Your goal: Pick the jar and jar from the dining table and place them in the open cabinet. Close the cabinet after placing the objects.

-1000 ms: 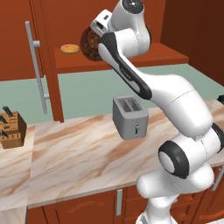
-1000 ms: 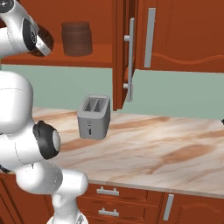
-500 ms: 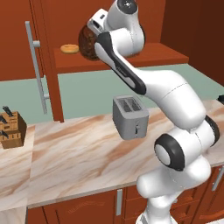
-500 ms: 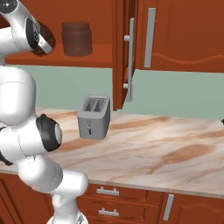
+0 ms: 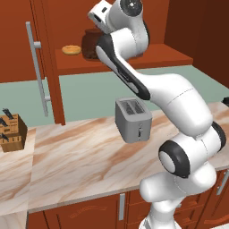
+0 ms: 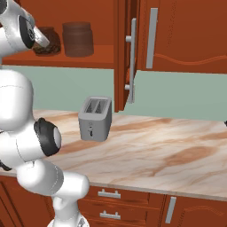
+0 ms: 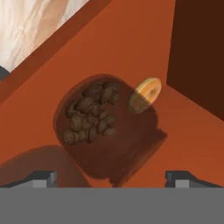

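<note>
**Second jar released on the cabinet shelf; door still to close**

Since a second ago the arm has shifted a little at the shelf and the fingers (image 7: 112, 177), then closed around the nut jar, have let go; the nut jar, tilted before, now stands upright, while the toaster and the other jar sit where they were.

Nearest, the marble surface (image 5: 85, 165) carries only a grey toaster (image 5: 133, 120) and a knife block (image 5: 10, 133) at its far left; no jar is left on this stretch of it. Above and beyond, the fingers stand spread wide on either side of the rounded nut jar (image 7: 107, 127), not gripping it. That jar rests upright on the cabinet shelf (image 6: 80, 60), with the taller smoky jar (image 6: 77, 39) just to its right in the right base view. A small tan ring-shaped item (image 5: 71, 49) lies on the shelf just beside the nut jar.

Both jars look placed, so what remains, I judge, is backing the hand out and closing the cabinet. The open door (image 6: 125, 53) hangs right of the shelf, its bar handle (image 6: 131, 60) facing out. The toaster below may crowd the arm's swing.
</note>
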